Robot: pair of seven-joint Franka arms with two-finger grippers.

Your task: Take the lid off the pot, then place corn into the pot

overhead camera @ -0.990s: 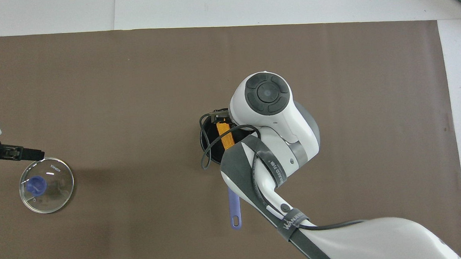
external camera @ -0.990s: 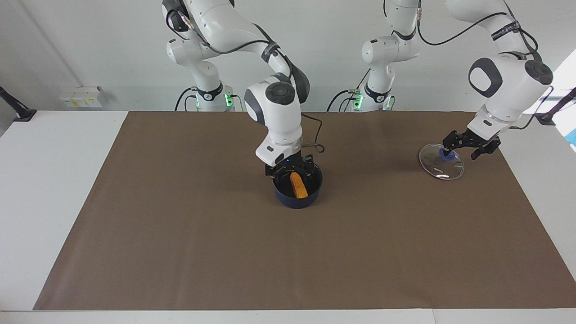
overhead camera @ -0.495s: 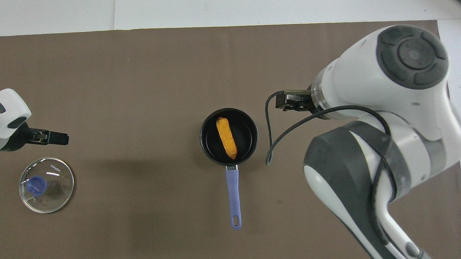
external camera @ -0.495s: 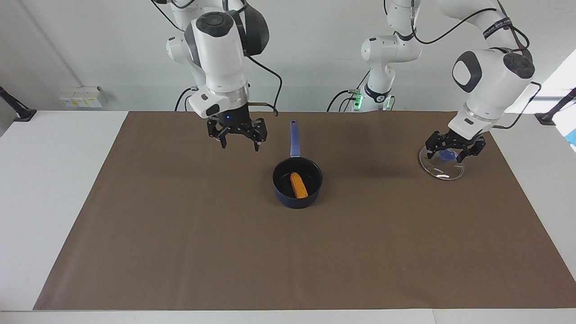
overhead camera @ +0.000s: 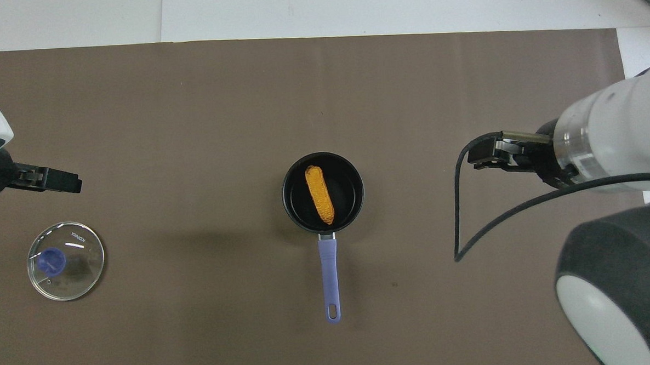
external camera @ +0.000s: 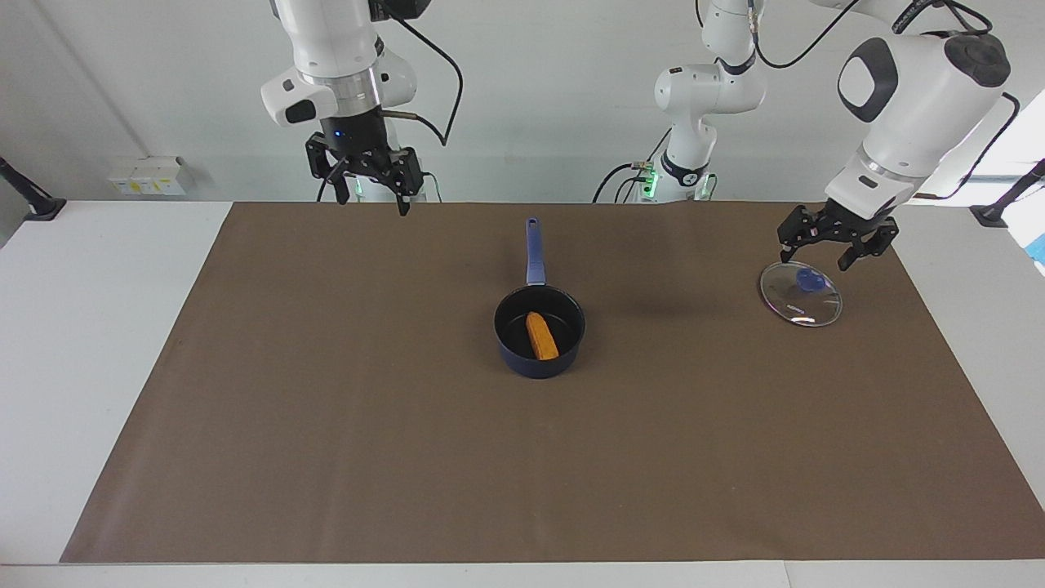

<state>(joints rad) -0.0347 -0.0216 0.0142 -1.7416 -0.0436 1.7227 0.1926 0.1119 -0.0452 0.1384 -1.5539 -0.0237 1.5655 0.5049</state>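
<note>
The right gripper (external camera: pixel 365 173) hangs high over the right part of the brown mat (external camera: pixel 326 425), fingers spread and empty. The left gripper (external camera: pixel 837 241) hovers well above and slightly beside the lid (external camera: pixel 801 296), fingers apart, holding nothing. The lid lies flat toward the left arm's end. Mid-table, the pot (external camera: pixel 540 331) stands uncovered with the corn (external camera: pixel 541 336) lying inside, its handle pointing toward the robots.

Both tools (external camera: pixel 365 175) (external camera: pixel 828 238) higher, withdrawn
</note>
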